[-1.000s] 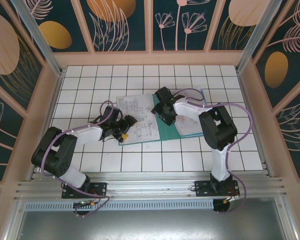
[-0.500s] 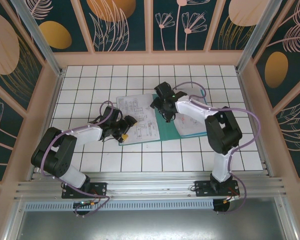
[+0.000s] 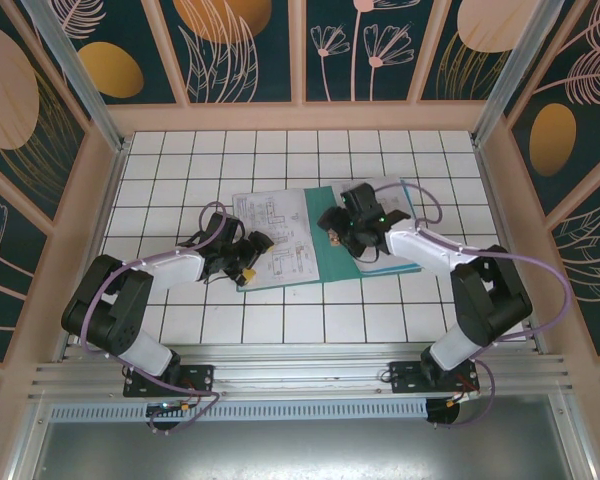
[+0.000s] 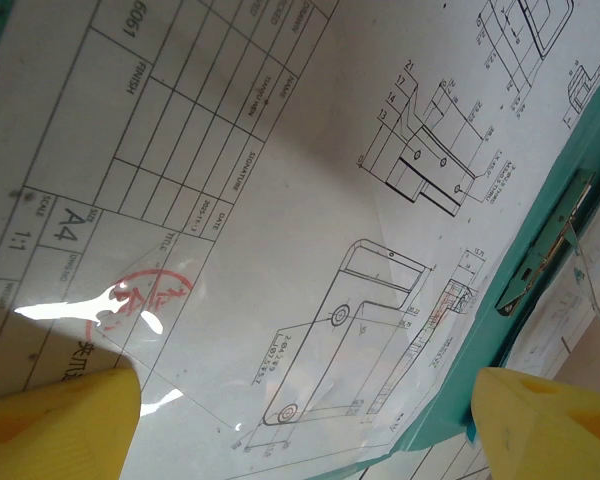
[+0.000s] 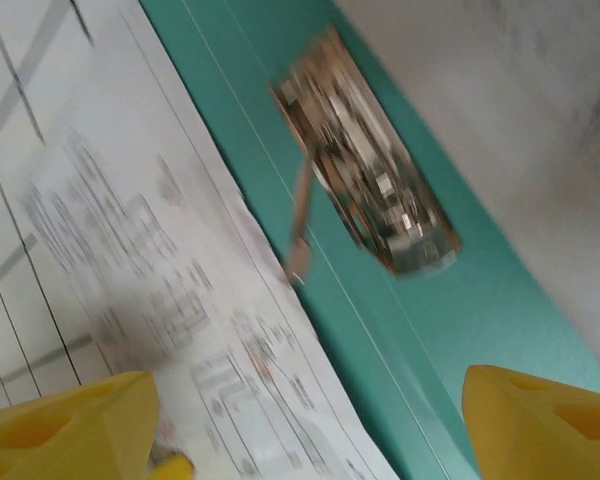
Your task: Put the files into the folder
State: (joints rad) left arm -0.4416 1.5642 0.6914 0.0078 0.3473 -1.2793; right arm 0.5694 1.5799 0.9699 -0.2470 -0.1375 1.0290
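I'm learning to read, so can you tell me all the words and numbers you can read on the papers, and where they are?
"A4": corner box of the files, left wrist view.
"1:1": next to it, under "SCALE".
"6061", "FINISH": table boxes higher up there.
"21", "17", "14", "13": beside the line drawing.
The red stamp and other small print: too small to read.
The files in the right wrist view: blurred.

Files [image 4: 280, 200]: thin white paper, faint sheen under glare; folder [image 5: 460, 320]: smooth teal cover, matt; clip [image 5: 365, 170]: shiny metal.
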